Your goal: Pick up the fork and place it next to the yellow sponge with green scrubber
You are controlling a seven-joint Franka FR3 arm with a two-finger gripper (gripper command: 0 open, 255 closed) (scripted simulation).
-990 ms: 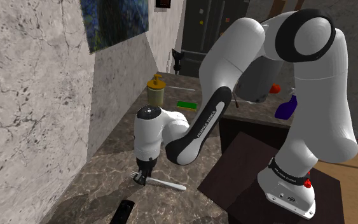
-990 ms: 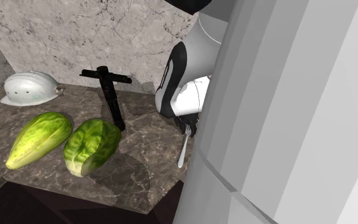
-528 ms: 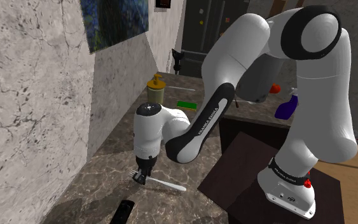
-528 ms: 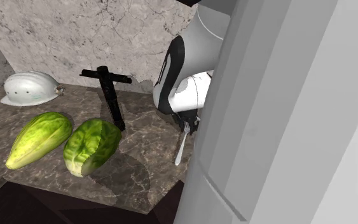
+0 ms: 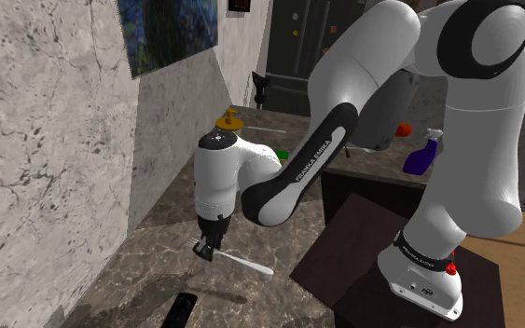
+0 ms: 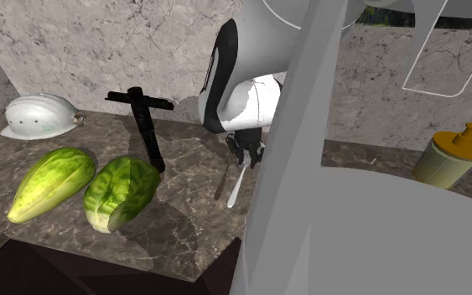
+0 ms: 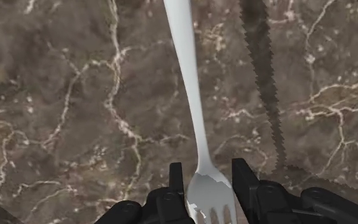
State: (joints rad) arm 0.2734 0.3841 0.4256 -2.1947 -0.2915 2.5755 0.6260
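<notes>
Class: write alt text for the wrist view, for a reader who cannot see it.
The black gripper clasps a pale fork near its tines, handle pointing away, above a dark marbled countertop where the fork's shadow falls.

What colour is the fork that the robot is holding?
The fork is a plain pale grey-white; the wrist view shows it best.
</notes>
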